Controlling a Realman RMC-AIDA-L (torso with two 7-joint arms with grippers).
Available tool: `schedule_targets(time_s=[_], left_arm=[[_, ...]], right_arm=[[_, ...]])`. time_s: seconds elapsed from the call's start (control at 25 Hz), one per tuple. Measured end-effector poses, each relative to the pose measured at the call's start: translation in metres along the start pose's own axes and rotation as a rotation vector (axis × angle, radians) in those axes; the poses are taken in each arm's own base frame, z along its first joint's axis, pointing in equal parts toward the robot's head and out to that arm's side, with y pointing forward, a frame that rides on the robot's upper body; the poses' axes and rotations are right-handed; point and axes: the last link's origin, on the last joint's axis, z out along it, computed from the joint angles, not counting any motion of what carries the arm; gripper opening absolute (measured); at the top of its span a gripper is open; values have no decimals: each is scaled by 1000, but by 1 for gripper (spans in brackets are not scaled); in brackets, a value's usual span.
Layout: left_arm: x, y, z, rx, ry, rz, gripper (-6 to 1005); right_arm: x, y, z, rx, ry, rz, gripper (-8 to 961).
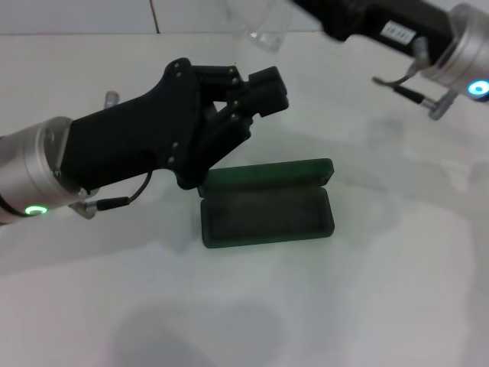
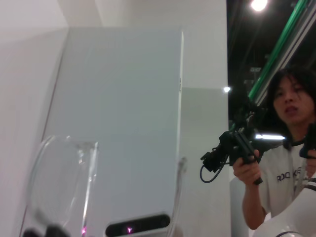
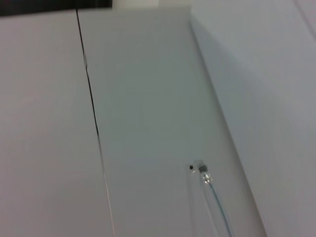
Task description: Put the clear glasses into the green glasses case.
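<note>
Green glasses case (image 1: 267,205) open at centre of head view on white counter (image 1: 367,306), lid tipped back, dark lining bare, nothing inside. Clear glasses (image 1: 263,30) at top centre of frame, above counter, faint; right arm's black body beside them at upper right, right gripper's jaws out of sight, state cannot tell. Left gripper (image 1: 263,92) upper left of case, above it, jaws narrow, most likely holding the glasses. Left wrist view: glasses' lens (image 2: 59,182) lower left.

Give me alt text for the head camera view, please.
An open green glasses case lies empty on a white table, with the left gripper above its back left corner. The clear glasses hang at the top edge, by the right arm.
</note>
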Motion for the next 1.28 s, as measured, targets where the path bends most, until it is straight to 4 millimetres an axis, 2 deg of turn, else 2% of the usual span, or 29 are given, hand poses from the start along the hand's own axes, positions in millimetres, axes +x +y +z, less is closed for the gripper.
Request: schedule_targets(time_s=[0.36, 1.28], left_arm=[[5, -4, 5, 9, 50, 2, 62], [-1, -6, 0, 53, 57, -16, 61]], right_arm=[[21, 2, 18, -23, 137, 6, 115], [32, 11, 26, -91, 207, 9, 116]])
